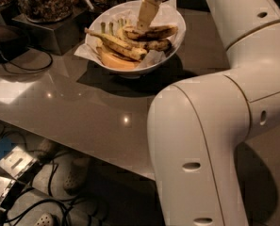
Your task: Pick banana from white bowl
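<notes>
Robot's gripper (144, 25) hung inside the white bowl (140, 69), its tip at the banana (152, 32) lying toward the bowl's back. Whether it grasped anything could not be told; the frame's edge cut off its top.

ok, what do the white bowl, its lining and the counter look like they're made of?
White bowl: glazed ceramic or hard plastic, judging by the glossy wall. Lining: crumpled white paper, with creases and loose edges over the rim. Counter: polished stone or laminate, grey-brown, with sharp light reflections. The tool hangs over the bowl, down at the banana.
</notes>
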Controlling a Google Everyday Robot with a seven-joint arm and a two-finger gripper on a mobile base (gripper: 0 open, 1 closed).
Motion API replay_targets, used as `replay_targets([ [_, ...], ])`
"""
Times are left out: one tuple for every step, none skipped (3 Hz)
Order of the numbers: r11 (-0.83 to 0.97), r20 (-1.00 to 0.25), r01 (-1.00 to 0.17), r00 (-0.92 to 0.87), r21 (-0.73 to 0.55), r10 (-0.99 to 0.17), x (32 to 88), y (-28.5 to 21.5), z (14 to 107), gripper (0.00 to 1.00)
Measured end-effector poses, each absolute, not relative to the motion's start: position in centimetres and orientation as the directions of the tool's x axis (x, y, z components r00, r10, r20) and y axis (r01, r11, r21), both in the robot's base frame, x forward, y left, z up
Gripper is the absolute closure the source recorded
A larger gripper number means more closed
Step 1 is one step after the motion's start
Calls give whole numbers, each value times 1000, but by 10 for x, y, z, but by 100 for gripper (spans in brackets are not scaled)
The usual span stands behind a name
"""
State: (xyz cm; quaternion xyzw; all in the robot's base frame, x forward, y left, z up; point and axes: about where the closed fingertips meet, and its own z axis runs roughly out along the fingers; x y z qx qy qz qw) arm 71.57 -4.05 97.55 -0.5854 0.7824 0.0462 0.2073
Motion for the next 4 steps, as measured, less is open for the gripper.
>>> replay_targets([
  [369,-306,-910,-303,-187,-903,727,-52,963,39],
  [397,-250,-897,-345,-197,-905,734,-58,951,39],
  [396,-209,-899,-358,-185,-910,738,-55,936,37],
  [380,-179,-909,-351,-169,-919,737,-51,925,55],
])
